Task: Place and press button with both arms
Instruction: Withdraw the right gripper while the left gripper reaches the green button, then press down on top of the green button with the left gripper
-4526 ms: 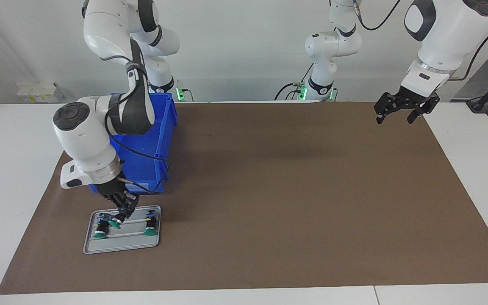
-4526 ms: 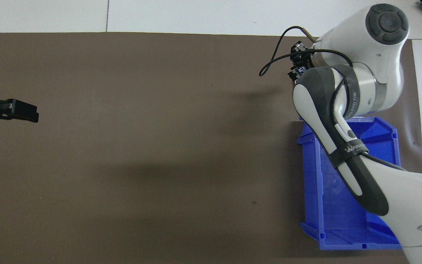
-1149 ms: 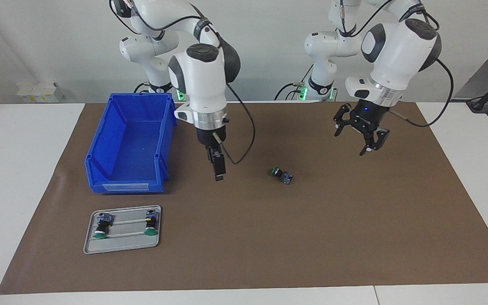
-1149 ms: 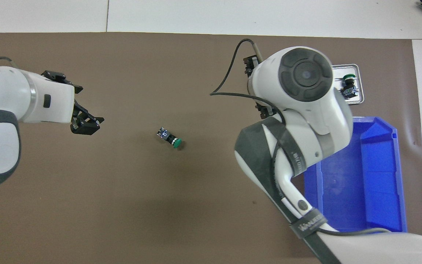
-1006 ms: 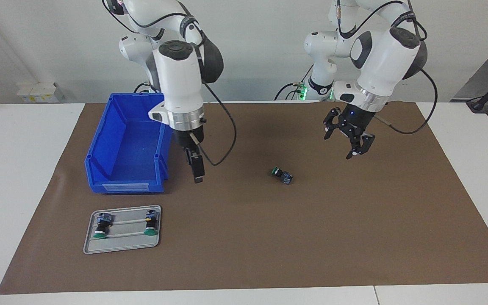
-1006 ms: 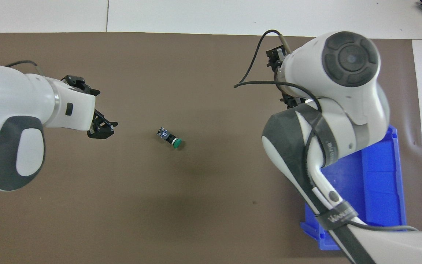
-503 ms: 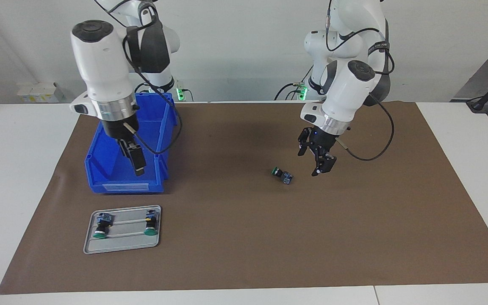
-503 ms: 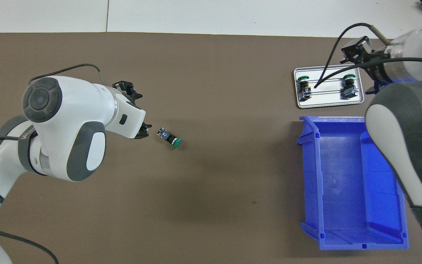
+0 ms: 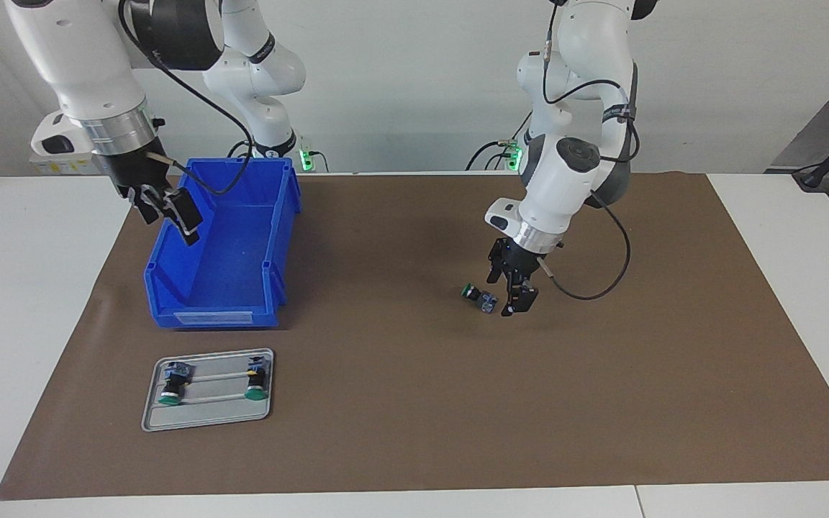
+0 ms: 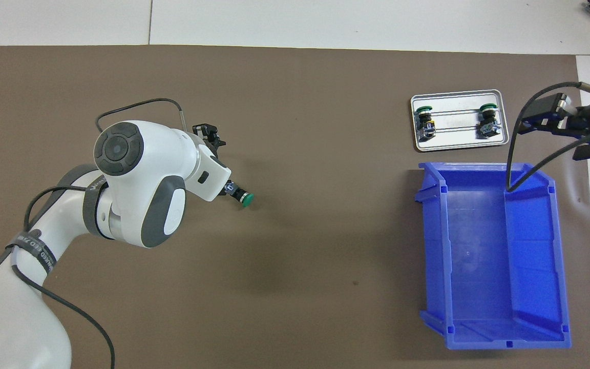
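While right tool (image 9: pixel 168 206) withdrew, spread left tool (image 9: pixel 512 289) neared button (image 9: pixel 478 298).

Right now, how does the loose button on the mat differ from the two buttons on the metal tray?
The loose button lies alone on the brown mat, slantwise, beside the left gripper. The two tray buttons lie parallel on the metal tray near the blue bin, unattended. All have green caps.

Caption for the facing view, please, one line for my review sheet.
Left gripper open, low beside the green-capped button lying on the brown mat; right gripper raised over the blue bin's edge.
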### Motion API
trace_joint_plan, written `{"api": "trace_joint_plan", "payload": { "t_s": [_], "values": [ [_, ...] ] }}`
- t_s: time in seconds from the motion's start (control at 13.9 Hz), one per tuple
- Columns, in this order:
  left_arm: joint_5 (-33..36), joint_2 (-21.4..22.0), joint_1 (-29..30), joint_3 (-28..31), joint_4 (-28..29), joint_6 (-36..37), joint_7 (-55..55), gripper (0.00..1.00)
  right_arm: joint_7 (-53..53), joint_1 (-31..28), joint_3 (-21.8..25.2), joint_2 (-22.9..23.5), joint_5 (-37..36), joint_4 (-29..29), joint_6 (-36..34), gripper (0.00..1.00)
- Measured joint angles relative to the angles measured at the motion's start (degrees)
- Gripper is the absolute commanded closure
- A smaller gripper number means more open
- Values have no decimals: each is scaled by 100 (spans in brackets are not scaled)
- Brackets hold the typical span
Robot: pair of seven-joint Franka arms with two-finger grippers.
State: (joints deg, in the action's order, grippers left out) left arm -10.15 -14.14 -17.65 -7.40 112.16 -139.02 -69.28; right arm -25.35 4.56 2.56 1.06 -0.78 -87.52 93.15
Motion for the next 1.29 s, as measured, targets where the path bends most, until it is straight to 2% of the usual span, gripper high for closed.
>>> {"api": "trace_joint_plan", "payload": {
  "t_s": [0.36, 0.65, 0.93, 1.29],
  "values": [
    [0, -15, -190, 0, 214, 6, -352, 21, 1065, 23, -1, -269, -14, -65, -285, 1],
    [0, -33, -345, -2, 462, 5, -406, 21, 1462, 20, -1, -266, -12, -161, -289, 1],
    [0, -33, -438, 6, 599, -41, -407, 21, 1771, -65, 15, -267, -14, -118, -575, 1],
    [0, -142, -490, 3, 769, -486, -415, 22, 2077, -192, 44, -269, -19, 26, -750, 1]
  ]
}}
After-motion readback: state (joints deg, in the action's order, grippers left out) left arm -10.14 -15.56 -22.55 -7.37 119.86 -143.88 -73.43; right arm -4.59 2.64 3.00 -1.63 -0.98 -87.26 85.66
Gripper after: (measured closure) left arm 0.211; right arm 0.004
